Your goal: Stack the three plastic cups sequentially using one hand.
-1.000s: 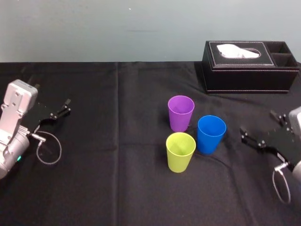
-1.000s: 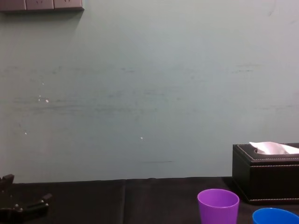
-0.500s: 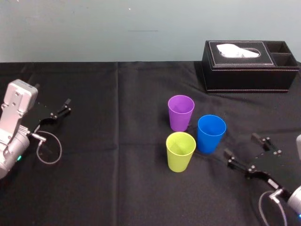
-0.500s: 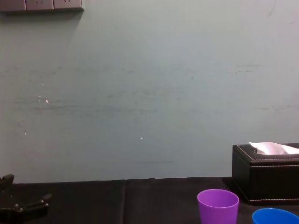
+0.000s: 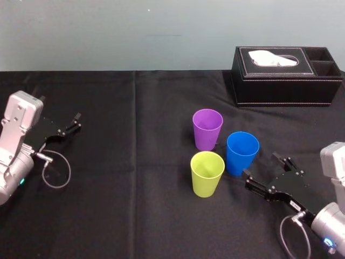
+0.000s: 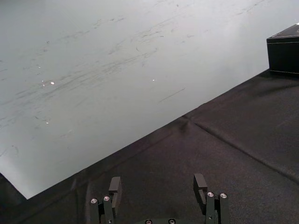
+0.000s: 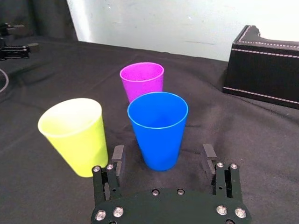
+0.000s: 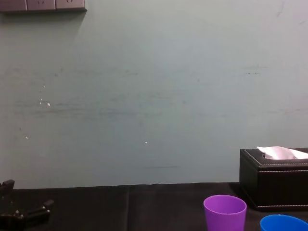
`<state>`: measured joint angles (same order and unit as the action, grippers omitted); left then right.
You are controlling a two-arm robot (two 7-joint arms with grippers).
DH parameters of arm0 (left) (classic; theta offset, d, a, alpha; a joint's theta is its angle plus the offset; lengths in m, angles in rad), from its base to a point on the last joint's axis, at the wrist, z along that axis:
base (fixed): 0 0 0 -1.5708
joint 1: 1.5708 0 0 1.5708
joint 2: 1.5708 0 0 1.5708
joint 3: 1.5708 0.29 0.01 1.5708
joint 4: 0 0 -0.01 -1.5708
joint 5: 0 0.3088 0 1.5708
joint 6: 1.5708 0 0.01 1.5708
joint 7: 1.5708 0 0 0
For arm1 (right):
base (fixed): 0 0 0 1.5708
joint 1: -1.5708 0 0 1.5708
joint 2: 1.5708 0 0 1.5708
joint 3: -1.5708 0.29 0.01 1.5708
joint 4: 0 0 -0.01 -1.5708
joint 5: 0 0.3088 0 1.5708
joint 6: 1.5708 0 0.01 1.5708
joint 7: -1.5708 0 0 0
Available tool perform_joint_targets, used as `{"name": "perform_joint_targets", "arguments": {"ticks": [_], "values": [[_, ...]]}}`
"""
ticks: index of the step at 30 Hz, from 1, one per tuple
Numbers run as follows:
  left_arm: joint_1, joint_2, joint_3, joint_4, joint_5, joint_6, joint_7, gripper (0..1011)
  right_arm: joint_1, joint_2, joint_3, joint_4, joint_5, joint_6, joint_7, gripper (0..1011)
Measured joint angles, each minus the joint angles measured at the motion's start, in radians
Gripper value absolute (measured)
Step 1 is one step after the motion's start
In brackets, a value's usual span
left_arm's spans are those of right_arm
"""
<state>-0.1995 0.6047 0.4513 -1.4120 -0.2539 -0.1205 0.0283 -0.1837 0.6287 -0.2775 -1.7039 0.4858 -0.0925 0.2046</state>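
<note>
Three plastic cups stand upright and close together on the black cloth: a purple cup (image 5: 207, 128) at the back, a blue cup (image 5: 242, 152) to its front right, and a yellow-green cup (image 5: 207, 172) in front. My right gripper (image 5: 262, 167) is open, low over the cloth just right of the blue cup. In the right wrist view, the right gripper (image 7: 163, 153) faces the blue cup (image 7: 158, 122), its fingertips level with the cup's base and clear of it, beside the yellow-green cup (image 7: 74, 135) and purple cup (image 7: 141, 79). My left gripper (image 5: 73, 124) rests open at the far left.
A black tissue box (image 5: 285, 75) stands at the back right, behind the cups. A cable loop (image 5: 55, 171) lies by the left arm. The wall runs along the table's far edge. Bare black cloth (image 5: 135, 205) spreads between the left arm and the cups.
My right gripper has moved from the table's right edge leftward and nearer, now close to the blue cup, still open. The cups and the left arm have not moved.
</note>
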Motion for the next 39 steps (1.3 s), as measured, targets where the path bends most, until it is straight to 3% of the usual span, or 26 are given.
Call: {"name": "perform_joint_targets", "arguments": {"ticks": [20,39], "values": [[0.000,0.000,0.000,0.000,0.000,0.000,0.000,1011,0.139,-0.104,-0.026,0.129,-0.090,0.020,0.034,998],[0.000,0.000,0.000,0.000,0.000,0.000,0.000,1012,0.166,-0.160,-0.006,0.159,-0.111,0.024,0.089,999]]}}
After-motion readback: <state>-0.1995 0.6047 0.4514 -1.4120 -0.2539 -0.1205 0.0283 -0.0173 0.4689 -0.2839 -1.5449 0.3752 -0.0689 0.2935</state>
